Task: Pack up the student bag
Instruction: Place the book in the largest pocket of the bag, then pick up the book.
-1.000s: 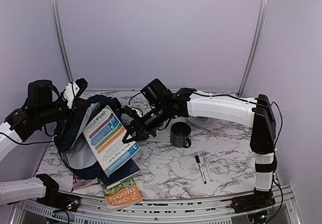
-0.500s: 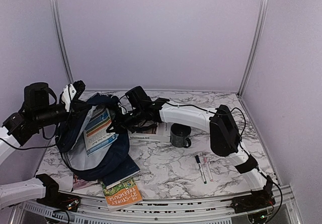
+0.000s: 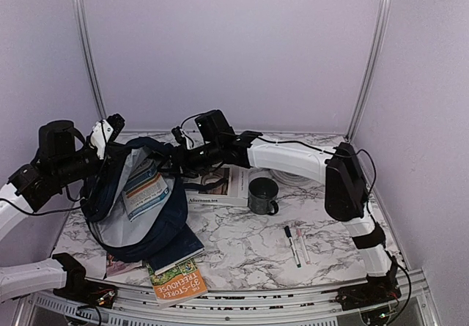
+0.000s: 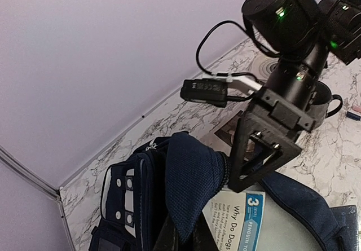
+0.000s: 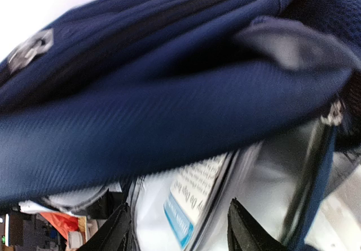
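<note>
Fabric is the difficulty here. The student bag (image 3: 139, 227), a large navy-blue backpack with light grey lining, slumps soft and shapeless on the left of the marbled tabletop (image 3: 242, 249). Its mouth gapes only because the left fingers (image 3: 112, 127) are pinched on a fold of its upper rim and hold it up. The right fingers (image 5: 121, 231) are spread apart with nothing between them, right at that mouth. Just past them a thin, glossy blue-and-white paperback (image 5: 194, 197) lies flat against the smooth lining, already inside.

The step in hand looks like releasing that paperback and backing out. Done well, the right arm would leave along the line of the opening, clear of the zip edge and the loose mesh flap, which could snag. The left arm would meanwhile hold the rim high and taut so the mouth does not fold shut.

Still outside are a stiff orange-covered book (image 3: 176, 280) at the near edge, a white open booklet (image 3: 216, 192), a dark, round, hard mug (image 3: 262, 194) and two slim markers (image 3: 295, 245). The flat ones should slide easily along the lining. The markers may roll.
</note>
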Controlling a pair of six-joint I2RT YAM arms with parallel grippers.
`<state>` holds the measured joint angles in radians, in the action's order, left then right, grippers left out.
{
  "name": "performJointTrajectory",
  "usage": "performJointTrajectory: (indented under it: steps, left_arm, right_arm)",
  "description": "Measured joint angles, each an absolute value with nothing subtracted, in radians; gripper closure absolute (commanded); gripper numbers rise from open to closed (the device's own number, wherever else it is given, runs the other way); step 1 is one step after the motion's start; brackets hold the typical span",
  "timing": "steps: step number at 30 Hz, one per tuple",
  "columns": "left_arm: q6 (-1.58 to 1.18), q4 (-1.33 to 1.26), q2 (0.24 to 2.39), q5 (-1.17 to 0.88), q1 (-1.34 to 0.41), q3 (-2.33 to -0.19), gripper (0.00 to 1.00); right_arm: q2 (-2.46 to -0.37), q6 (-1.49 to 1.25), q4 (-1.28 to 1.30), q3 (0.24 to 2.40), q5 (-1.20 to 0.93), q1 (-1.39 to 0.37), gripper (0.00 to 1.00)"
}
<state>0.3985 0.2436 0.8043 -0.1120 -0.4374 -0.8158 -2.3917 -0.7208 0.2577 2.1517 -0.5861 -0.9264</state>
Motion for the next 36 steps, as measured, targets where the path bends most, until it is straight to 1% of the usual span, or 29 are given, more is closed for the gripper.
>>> performJointTrajectory:
  steps: [3,6,9,11,13,16,17,20,27,31,36]
  left_arm:
    - [0.394,0.235,0.810,-0.090,-0.434,-0.816,1.00]
    - [0.389,0.230,0.818,-0.078,-0.433,-0.816,1.00]
    - [0.385,0.229,0.821,-0.077,-0.433,-0.816,1.00]
    - [0.384,0.229,0.821,-0.077,-0.433,-0.816,1.00]
    - [0.384,0.229,0.820,-0.077,-0.433,-0.816,1.00]
    - [0.383,0.229,0.820,-0.077,-0.433,-0.816,1.00]
    - [0.382,0.229,0.820,-0.077,-0.433,-0.816,1.00]
    - [0.381,0.229,0.820,-0.078,-0.432,-0.816,1.00]
    - [0.382,0.229,0.820,-0.078,-0.432,-0.816,1.00]
    - [0.382,0.229,0.820,-0.084,-0.432,-0.816,1.00]
    - [0.382,0.229,0.823,-0.094,-0.432,-0.816,1.00]
  right_arm:
    - [-2.198,-0.614,0.299,1.962,-0.548,-0.936,0.37]
    - [-2.025,-0.554,0.332,1.814,-0.510,-0.952,0.35]
    - [-1.906,-0.538,0.355,1.679,-0.488,-0.968,0.34]
    - [-1.878,-0.543,0.362,1.603,-0.481,-0.977,0.29]
    - [-1.883,-0.560,0.367,1.531,-0.483,-0.986,0.25]
    - [-1.920,-0.611,0.354,1.431,-0.503,-0.997,0.24]
    - [-1.940,-0.648,0.324,1.379,-0.520,-1.000,0.25]
    - [-1.979,-0.709,0.261,1.327,-0.559,-1.004,0.32]
    - [-2.070,-0.804,0.123,1.317,-0.637,-1.016,0.36]
    - [-2.094,-0.822,0.090,1.327,-0.667,-1.018,0.41]
    - [-2.125,-0.867,0.022,1.327,-0.736,-1.018,0.45]
